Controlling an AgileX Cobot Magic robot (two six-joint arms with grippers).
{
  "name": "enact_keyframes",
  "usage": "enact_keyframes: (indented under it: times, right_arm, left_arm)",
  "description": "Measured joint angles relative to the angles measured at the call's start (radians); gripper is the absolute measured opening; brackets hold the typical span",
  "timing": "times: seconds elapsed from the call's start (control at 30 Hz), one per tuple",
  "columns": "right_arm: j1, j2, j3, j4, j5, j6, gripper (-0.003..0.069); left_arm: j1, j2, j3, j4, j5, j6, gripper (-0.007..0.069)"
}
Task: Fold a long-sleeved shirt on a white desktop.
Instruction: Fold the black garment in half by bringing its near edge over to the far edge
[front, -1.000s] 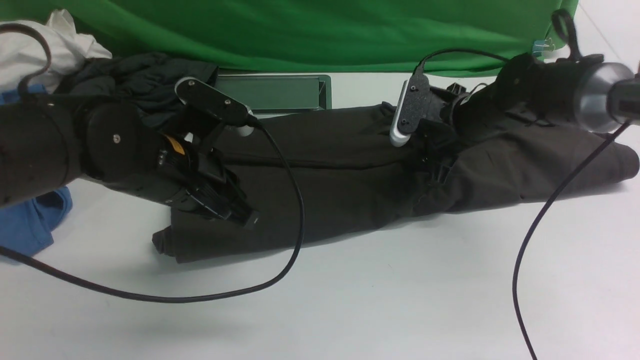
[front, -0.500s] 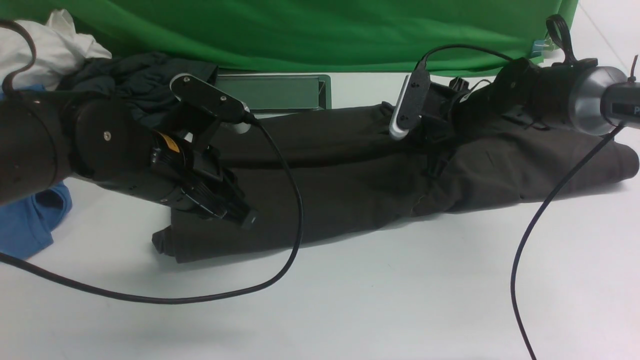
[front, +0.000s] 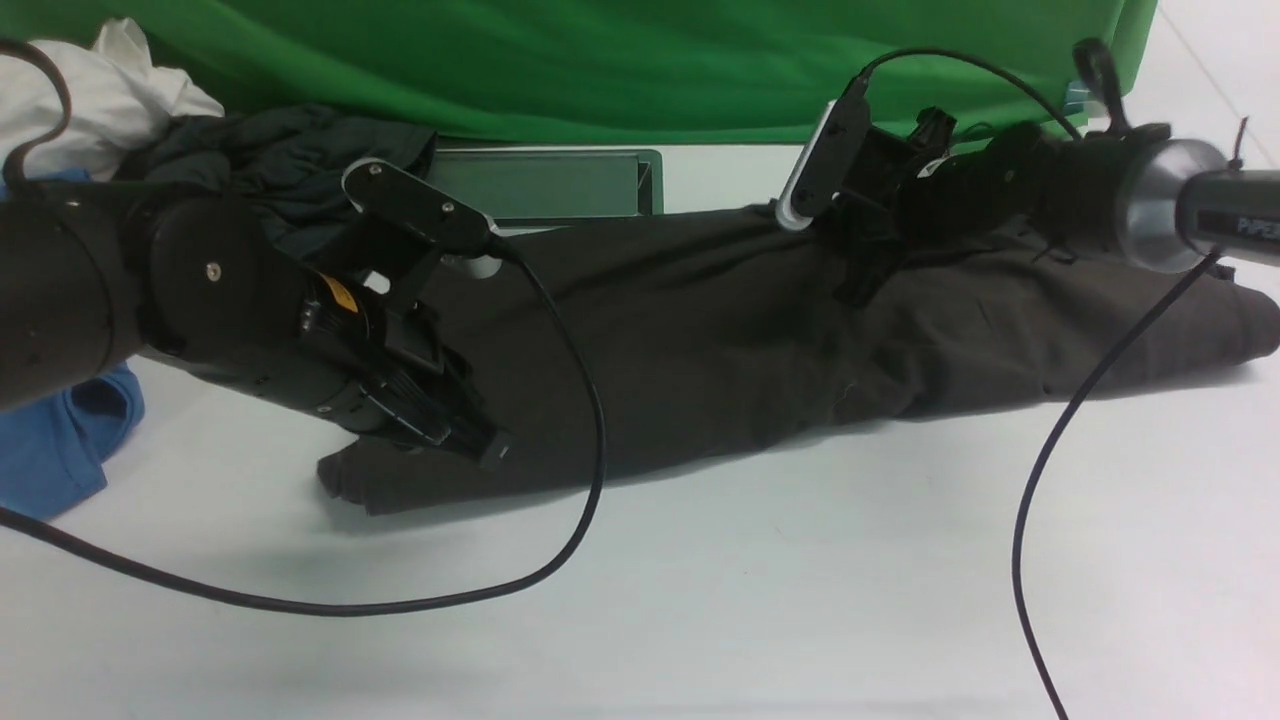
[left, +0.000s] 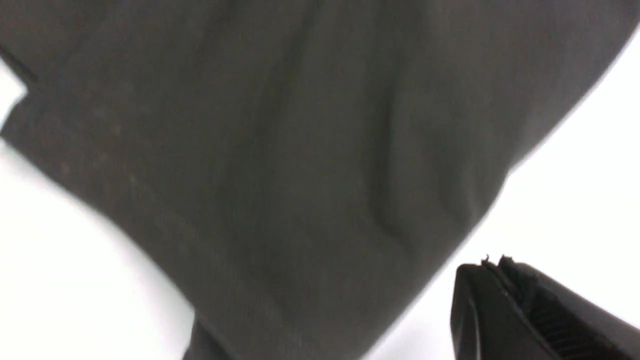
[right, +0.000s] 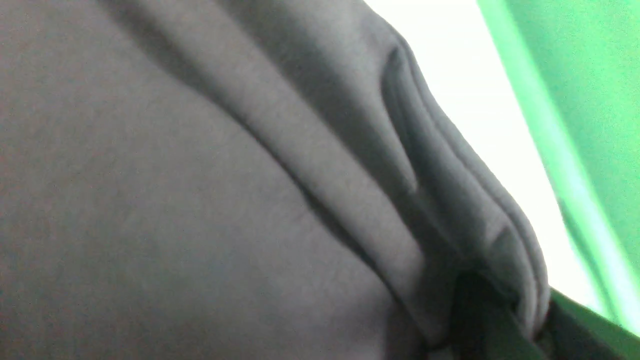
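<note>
The long-sleeved shirt (front: 700, 350) lies across the worktop (front: 750, 600) — your right end effector (front: 862, 285) grips a fold near its far edge, and your left end effector (front: 490, 447) is clenched above the near edge. Likely mid-fold — next, carry that fold over evenly.

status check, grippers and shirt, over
Left gripper shut, low over the long-sleeved shirt. Right gripper shut on its far edge. Black cable hangs above the shirt.
</note>
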Motion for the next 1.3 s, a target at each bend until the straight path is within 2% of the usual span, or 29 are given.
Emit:
enact_keyframes:
  times: [0.07,0.1,0.27,0.33,0.37,0.4,0.47,0.53,0.57,0.6,0.67,0.7,0.73,0.83,0.9,0.93,1.0,1.1,1.2,1.3]
  right_arm:
    - [0.0,0.015,-0.002,0.0,-0.073,0.0,0.0107]
    - [0.0,0.016,-0.002,0.0,-0.078,0.0,0.0107]
    - [0.0,0.042,-0.003,0.0,-0.153,0.004,0.046]
    - [0.0,0.044,-0.003,0.0,-0.178,0.01,0.0526]
    - [0.0,0.045,-0.003,0.0,-0.251,0.016,0.058]
    - [-0.002,0.045,-0.003,-0.001,-0.304,0.018,0.0587]
    - [-0.005,0.045,-0.003,-0.001,-0.374,0.021,0.0583]
    - [-0.023,0.032,-0.003,0.046,-0.446,0.026,0.0545]
    - [-0.034,0.011,-0.002,0.136,-0.449,0.027,0.0518]
    - [-0.035,0.011,-0.002,0.136,-0.448,0.027,0.0514]
    - [-0.059,-0.073,0.019,0.384,-0.354,0.015,0.0435]
    - [-0.062,-0.081,0.021,0.399,-0.354,0.015,0.0428]
    - [-0.081,-0.134,0.041,0.479,-0.205,0.012,0.0364]
    - [-0.125,-0.212,0.058,0.526,0.16,0.056,0.0171]
    - [-0.138,-0.225,0.053,0.476,0.313,0.161,0.0074]
    - [-0.139,-0.225,0.051,0.466,0.325,0.189,0.0063]
    - [-0.142,-0.204,0.016,0.248,0.438,0.423,0.0029]
    - [-0.143,-0.144,-0.037,0.037,0.535,0.636,0.002]
    - [-0.154,-0.061,-0.112,-0.065,0.581,0.747,0.0019]
    - [-0.172,0.005,-0.178,-0.089,0.584,0.793,0.0019]
  left_arm:
    - [0.0,-0.004,0.0,0.008,0.015,0.0,0.0017]
    - [0.0,-0.004,0.0,0.008,0.015,0.0,0.0017]
    - [0.0,-0.005,0.0,0.016,0.033,0.001,0.0017]
    - [0.0,-0.005,0.0,0.016,0.037,0.001,0.0017]
    - [0.0,-0.005,0.0,0.017,0.045,0.001,0.0017]
    - [0.0,-0.005,0.0,0.018,0.05,0.001,0.0017]
    - [0.0,-0.005,0.0,0.02,0.056,0.001,0.0017]
    - [0.0,-0.005,0.0,0.028,0.065,0.001,0.0017]
    - [0.0,-0.005,0.0,0.031,0.066,0.001,0.0017]
    - [0.0,-0.005,0.0,0.033,0.066,0.001,0.0017]
    - [0.0,-0.005,0.0,0.04,0.066,0.003,0.0017]
    - [0.0,-0.005,0.0,0.04,0.066,0.002,0.0017]
    - [0.0,-0.005,0.0,0.04,0.066,0.002,0.0017]
    - [0.0,-0.005,0.0,0.034,0.066,-0.001,0.0017]
    - [0.0,-0.005,0.0,0.009,0.066,0.0,0.0017]
    - [0.0,-0.005,0.0,0.004,0.066,0.0,0.0017]
    - [0.0,-0.005,0.0,-0.018,0.066,0.003,0.0017]
    - [0.0,-0.005,0.0,-0.024,0.067,0.012,0.0017]
    - [0.0,-0.005,0.0,-0.032,0.074,0.014,0.0017]
    - [0.0,-0.005,0.0,-0.032,0.088,0.014,0.0017]
